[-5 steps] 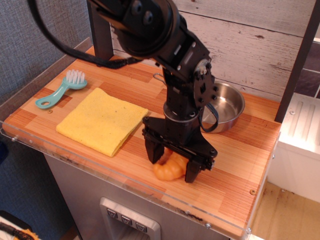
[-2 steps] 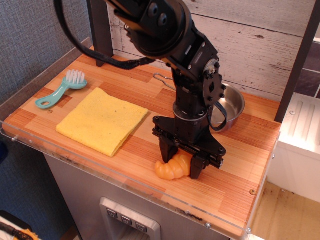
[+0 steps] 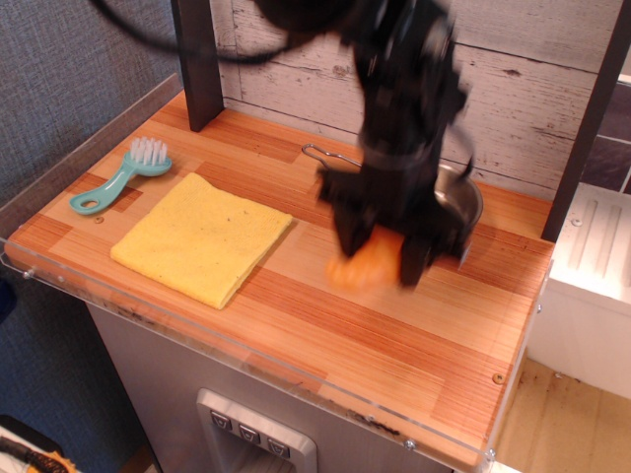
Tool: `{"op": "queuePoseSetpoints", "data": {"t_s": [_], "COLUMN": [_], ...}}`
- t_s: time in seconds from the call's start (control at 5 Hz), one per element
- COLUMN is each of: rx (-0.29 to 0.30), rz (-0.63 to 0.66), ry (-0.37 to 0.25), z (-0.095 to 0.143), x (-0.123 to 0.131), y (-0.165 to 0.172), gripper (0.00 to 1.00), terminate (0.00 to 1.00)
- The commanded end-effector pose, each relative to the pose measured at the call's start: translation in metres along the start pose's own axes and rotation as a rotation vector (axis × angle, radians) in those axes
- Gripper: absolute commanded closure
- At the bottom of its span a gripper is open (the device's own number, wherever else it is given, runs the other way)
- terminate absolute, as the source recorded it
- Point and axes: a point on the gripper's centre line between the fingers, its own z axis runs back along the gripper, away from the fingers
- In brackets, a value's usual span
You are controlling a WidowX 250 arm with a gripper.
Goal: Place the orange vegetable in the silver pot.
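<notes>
The orange vegetable (image 3: 363,264) shows as a blurred orange shape held between the fingers of my gripper (image 3: 380,256), lifted above the wooden table. The gripper is shut on it and is motion-blurred. It hangs just in front of and to the left of the silver pot (image 3: 465,197), which stands at the back right and is mostly hidden behind the arm. The pot's thin wire handle (image 3: 317,153) sticks out to the left of the arm.
A folded yellow cloth (image 3: 202,236) lies left of centre. A teal brush (image 3: 120,175) lies at the far left. A dark post (image 3: 197,64) stands at the back left. The table's front edge (image 3: 296,379) has a clear plastic lip.
The gripper closed on the orange vegetable near the front edge, lifted it off the table and moved up and back to the right, toward the silver pot.
</notes>
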Motion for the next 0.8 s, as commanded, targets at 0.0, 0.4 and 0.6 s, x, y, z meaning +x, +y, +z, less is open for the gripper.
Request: {"op": "queuePoseSetpoints", "data": {"t_s": [0.0, 0.4, 0.6], "rx": [-0.016, -0.013, -0.026], "rz": [0.039, 0.056, 0.052], "ry": [-0.094, -0.014, 0.003], "z": [0.012, -0.024, -0.025], "x": [0.071, 0.075, 0.074], "y": [0.013, 0.024, 0.021], "gripper": [1.00, 1.00, 0.00], "terminate": [0.00, 0.00, 0.00]}}
